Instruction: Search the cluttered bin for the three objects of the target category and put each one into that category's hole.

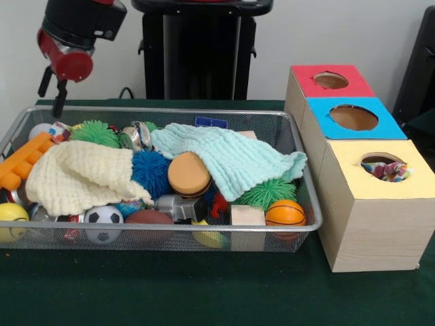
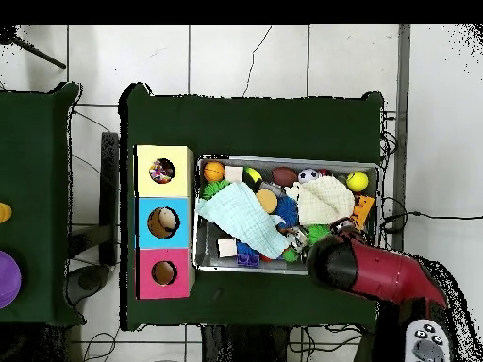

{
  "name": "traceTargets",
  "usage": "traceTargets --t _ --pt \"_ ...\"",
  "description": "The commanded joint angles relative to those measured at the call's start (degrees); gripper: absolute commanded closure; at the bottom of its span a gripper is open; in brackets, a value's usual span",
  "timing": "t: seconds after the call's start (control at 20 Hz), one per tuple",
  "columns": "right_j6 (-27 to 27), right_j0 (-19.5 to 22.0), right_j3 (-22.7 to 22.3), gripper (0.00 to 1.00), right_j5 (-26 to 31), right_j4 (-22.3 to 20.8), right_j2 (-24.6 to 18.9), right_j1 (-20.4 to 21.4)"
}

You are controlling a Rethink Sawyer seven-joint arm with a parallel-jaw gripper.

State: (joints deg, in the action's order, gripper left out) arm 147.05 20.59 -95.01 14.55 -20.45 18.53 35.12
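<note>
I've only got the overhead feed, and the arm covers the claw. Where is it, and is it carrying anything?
Observer: From the front, the claw hangs at the cluttered bin corner nearest the orange plastic toy, about level with the rim. Nothing hangs from it.
Operator: How full is the yellow hole?
Observer: Polka-dot fabric sits just below the rim of the yellow hole.
Operator: Any bundle showing in the bin?
Observer: None shows. The cream cloth humps up over the pile, so it could hide one.
</note>
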Motion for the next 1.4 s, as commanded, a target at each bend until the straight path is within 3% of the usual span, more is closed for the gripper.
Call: traceTargets --t 0.05,0.55,1.0,1.4 --pt "-2.79 3.31 -6.31 0.0 -4.79 -4.25 -8.16 -1.6" --pt "1.01 5.58 -7.43 0.0 -10.71 -4.83 -11.8 -5.84" --pt "1.59 4.55 -10.62 0.0 -9.32 -3.27 -12.67 -3.45" --pt "2.33 2.72 -7.83 0.0 -8.46 -2.6 -8.33 -5.23"
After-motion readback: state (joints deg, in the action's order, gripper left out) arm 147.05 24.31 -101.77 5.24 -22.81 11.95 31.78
